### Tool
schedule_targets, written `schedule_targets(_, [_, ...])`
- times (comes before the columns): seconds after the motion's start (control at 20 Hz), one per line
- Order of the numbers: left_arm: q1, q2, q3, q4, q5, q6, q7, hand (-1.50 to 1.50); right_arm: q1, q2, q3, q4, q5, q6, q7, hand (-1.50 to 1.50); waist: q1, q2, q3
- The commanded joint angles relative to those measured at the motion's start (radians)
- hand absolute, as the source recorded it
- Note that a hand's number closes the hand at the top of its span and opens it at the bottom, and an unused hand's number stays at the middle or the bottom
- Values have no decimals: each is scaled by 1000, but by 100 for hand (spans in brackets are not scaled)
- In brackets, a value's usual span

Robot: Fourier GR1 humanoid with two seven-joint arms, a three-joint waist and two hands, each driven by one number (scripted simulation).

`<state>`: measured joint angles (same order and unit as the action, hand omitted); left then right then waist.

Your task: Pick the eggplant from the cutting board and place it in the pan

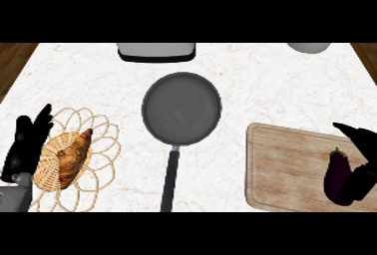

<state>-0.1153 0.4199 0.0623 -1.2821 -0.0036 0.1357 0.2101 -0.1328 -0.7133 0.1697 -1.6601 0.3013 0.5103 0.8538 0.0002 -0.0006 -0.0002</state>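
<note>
One eggplant [338,172], one cutting board [290,169], one pan [181,109].

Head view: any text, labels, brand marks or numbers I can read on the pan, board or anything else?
None. No writing shows on the pan, the cutting board, the eggplant, the wicker basket with its croissant, or the two items cut off at the counter's far edge.

A kitchen: a marble counter [280,74] carries a pan [181,109] between the robot hands, a board [287,167] with an eggplant [338,172] by the right robot hand [362,164], and a bread basket [63,162] beside the left robot hand [26,144].
</note>
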Motion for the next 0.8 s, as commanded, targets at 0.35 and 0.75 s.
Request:
schedule_targets(0.35, [18, -55, 22, -67, -64, -19, 29, 0, -34, 128, -64, 104, 147, 73, -40, -150, 3, 0, 0])
schedule_targets(0.75, [-19, -16, 88, -56, -42, -94, 69, 0, 3, 156, -76, 211, 260, 60, -139, -150, 3, 0, 0])
